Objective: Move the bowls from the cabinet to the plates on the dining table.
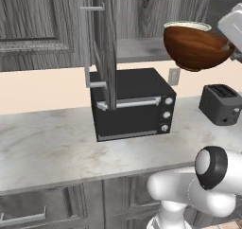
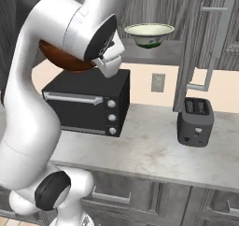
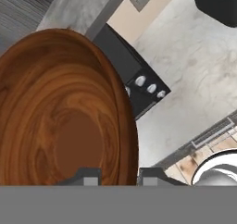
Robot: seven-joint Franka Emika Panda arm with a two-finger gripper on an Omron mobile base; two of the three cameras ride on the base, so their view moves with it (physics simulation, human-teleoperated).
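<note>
My gripper point(image 3: 121, 177) is shut on the rim of the reddish-brown wooden bowl point(image 3: 60, 121), one fingertip inside and one outside. The bowl point(image 1: 196, 46) hangs tilted in the air, in front of the open cabinet point(image 1: 137, 48) and above the counter. From the right base camera the arm covers most of this bowl point(image 2: 58, 59). The pale cream-green bowl point(image 2: 149, 35) stands upright on the cabinet shelf point(image 2: 158, 53); its rim point(image 1: 186, 25) peeks out behind the wooden bowl. The plates and the dining table are out of view.
Under the cabinet a black toaster oven point(image 1: 132, 105) sits on the marble counter point(image 1: 47, 147), with a dark toaster point(image 1: 221, 104) to its right. An open cabinet door point(image 1: 105, 43) juts out over the oven. The other door point(image 2: 205, 43) stands open by the toaster.
</note>
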